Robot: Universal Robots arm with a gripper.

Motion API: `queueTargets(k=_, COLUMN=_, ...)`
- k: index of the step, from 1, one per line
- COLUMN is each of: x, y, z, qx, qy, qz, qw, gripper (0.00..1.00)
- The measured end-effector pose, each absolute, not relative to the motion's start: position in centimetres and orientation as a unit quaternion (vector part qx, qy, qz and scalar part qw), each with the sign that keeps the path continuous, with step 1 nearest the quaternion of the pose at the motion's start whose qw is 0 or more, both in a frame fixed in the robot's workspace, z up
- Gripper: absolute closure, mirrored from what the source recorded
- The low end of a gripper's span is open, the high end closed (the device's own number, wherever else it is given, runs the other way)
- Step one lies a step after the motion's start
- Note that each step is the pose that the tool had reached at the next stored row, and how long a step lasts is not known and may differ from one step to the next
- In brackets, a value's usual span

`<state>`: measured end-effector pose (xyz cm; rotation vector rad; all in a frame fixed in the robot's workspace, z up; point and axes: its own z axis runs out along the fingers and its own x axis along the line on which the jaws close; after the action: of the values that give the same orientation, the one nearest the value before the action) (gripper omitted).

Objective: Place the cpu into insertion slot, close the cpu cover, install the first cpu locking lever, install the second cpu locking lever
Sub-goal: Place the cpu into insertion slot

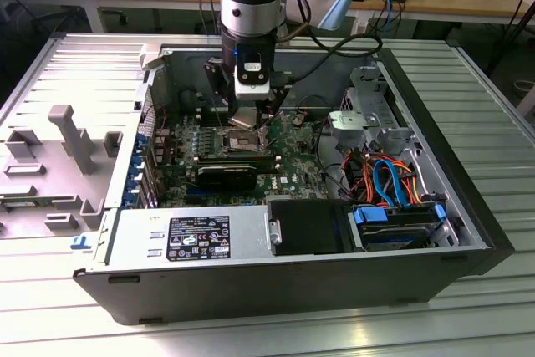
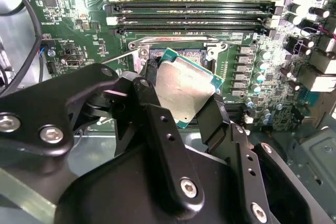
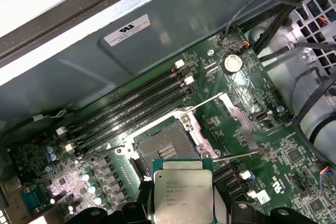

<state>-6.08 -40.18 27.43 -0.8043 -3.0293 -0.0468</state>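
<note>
The claw (image 2: 181,106) is clamped on the cpu (image 2: 185,85), a black finger on each of two opposite edges and the chip's silver top facing up. The chip hangs over the insertion slot (image 3: 166,145), apart from it. The slot lies uncovered, its contact field bare. Just beside the slot run long memory slots (image 3: 131,111) on the green motherboard (image 1: 292,160). The motherboard sits inside an open computer case (image 1: 251,290), which lies on the ribbed metal counter (image 1: 501,106).

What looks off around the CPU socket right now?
The cpu, gripped in the end effector, is twisted relative to the insertion slot: in both wrist views its edges run at an angle to the slot's rim. Nothing looks damaged or spilled.
</note>
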Motion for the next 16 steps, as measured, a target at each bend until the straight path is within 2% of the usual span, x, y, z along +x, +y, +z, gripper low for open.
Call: queueTargets(k=16, x=-6.08, y=-40.21, z=27.24, qx=-0.314, qy=-0.949, qz=-0.014, qw=0.002, gripper=0.46)
